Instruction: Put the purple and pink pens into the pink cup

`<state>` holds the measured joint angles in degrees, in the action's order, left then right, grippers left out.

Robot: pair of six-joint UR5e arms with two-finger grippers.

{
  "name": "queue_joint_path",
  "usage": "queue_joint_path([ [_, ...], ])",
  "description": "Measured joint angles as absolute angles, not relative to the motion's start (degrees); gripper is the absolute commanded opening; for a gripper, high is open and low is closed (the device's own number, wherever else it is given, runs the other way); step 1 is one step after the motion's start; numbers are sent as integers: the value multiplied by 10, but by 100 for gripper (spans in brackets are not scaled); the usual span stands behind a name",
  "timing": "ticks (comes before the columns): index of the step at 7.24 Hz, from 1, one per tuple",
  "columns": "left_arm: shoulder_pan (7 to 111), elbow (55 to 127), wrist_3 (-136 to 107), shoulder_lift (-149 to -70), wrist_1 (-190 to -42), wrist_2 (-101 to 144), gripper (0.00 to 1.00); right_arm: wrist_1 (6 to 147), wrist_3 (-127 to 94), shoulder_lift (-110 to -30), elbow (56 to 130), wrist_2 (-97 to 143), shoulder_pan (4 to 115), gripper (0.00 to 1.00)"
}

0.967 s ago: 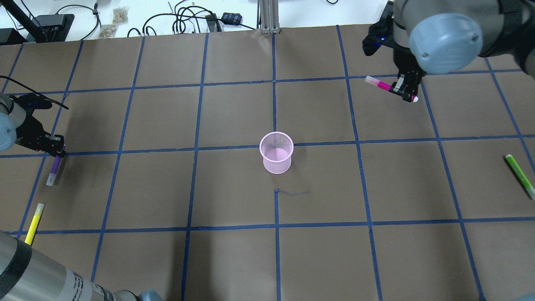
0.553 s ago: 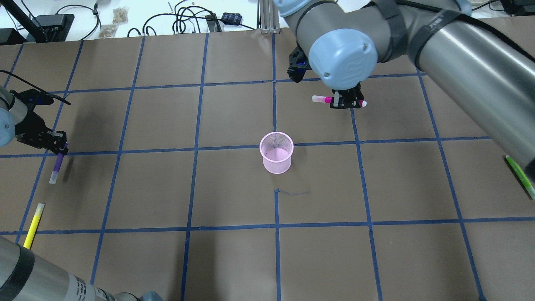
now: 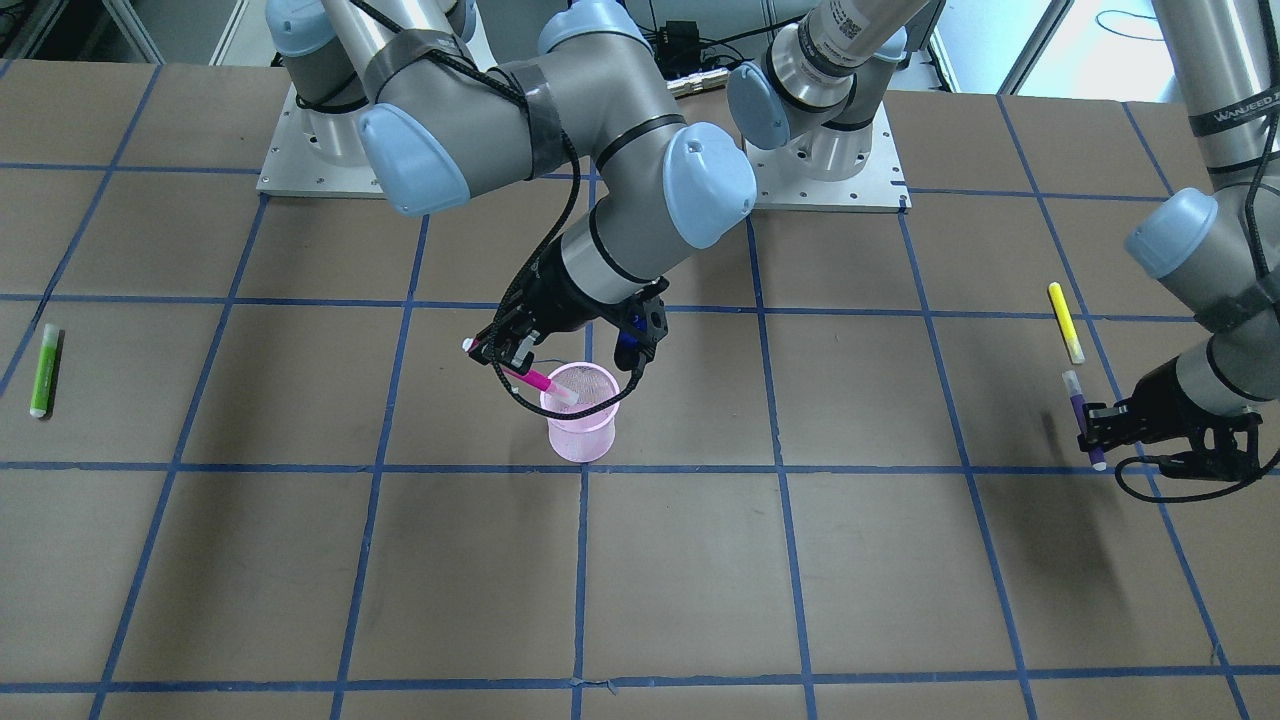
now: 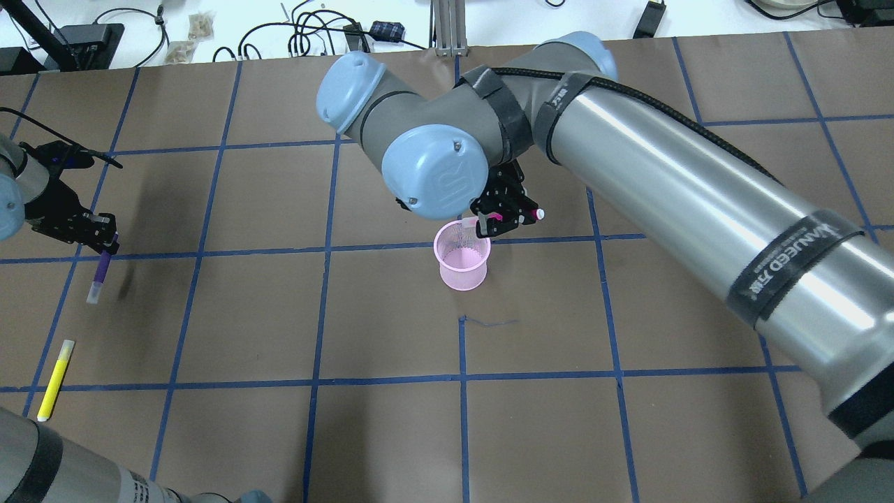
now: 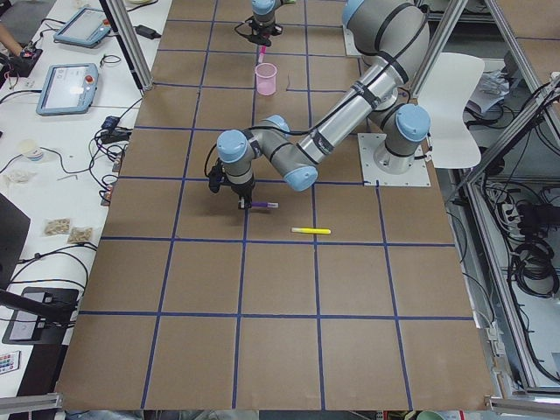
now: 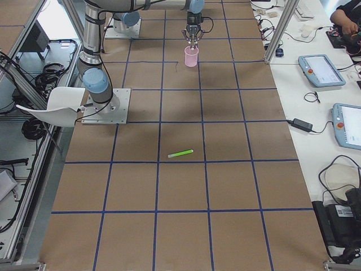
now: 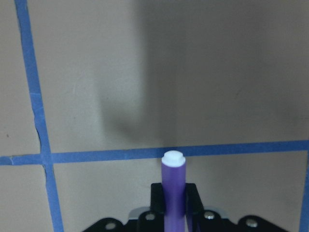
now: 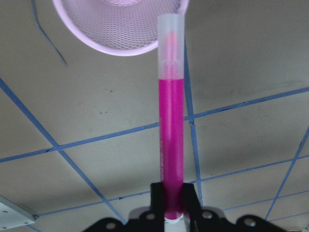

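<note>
The pink mesh cup (image 4: 461, 264) stands upright at the table's middle; it also shows in the front view (image 3: 582, 430). My right gripper (image 4: 506, 213) is shut on the pink pen (image 3: 535, 380) near its white end. The pen is tilted, with its clear cap over the cup's rim (image 8: 120, 34), as the right wrist view shows (image 8: 171, 145). My left gripper (image 4: 105, 241) at the far left is shut on one end of the purple pen (image 4: 100, 271) and holds it a little above the table. The left wrist view shows that pen between the fingers (image 7: 173, 188).
A yellow pen (image 4: 56, 377) lies near the left front edge, close to the purple pen. A green pen (image 3: 45, 370) lies far out on the robot's right side. My right arm's large links (image 4: 663, 188) span the table above the right half.
My right arm has swung from the back right to the centre, carrying the pink pen to the cup's rim. My left gripper has risen slightly with the purple pen.
</note>
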<state>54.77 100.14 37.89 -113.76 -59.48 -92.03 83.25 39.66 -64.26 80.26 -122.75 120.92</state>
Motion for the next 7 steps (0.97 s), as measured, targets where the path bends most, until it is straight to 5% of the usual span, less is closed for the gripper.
queue_joint_path([
  [4,553,1002,379,-1134,-595,-920,0,809,387,-606,802,-1248,1243,3],
  [5,556,1002,379,-1130,-598,-912,0,809,388,-600,801,-1250,1245,18],
  [7,564,1001,377,-1116,-605,-882,0,808,390,-593,799,-1250,1247,81],
])
